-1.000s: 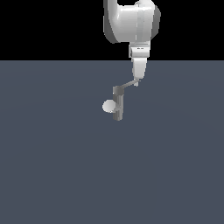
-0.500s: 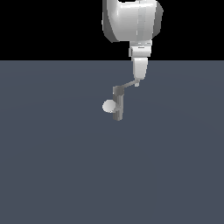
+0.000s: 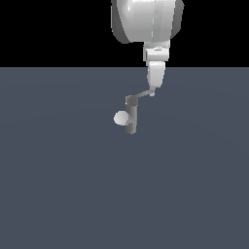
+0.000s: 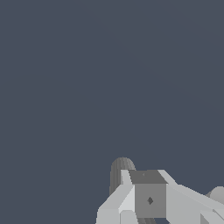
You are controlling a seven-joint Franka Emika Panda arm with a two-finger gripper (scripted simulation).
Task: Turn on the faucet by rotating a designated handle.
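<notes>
On the flat grey tabletop (image 3: 58,185), near the middle of the exterior view, stands the faucet (image 3: 131,115), a small grey upright post. A pale round ball-like part (image 3: 120,118) sits against its side toward the exterior view's left. From the top of the post, the handle (image 3: 141,95), a thin light-grey bar, slants upward toward the exterior view's right. Its far end meets the tip of the gripper (image 3: 152,91), which hangs straight down from the big white arm (image 3: 146,22). Whether the fingers are spread or closed on the handle cannot be told from either view.
</notes>
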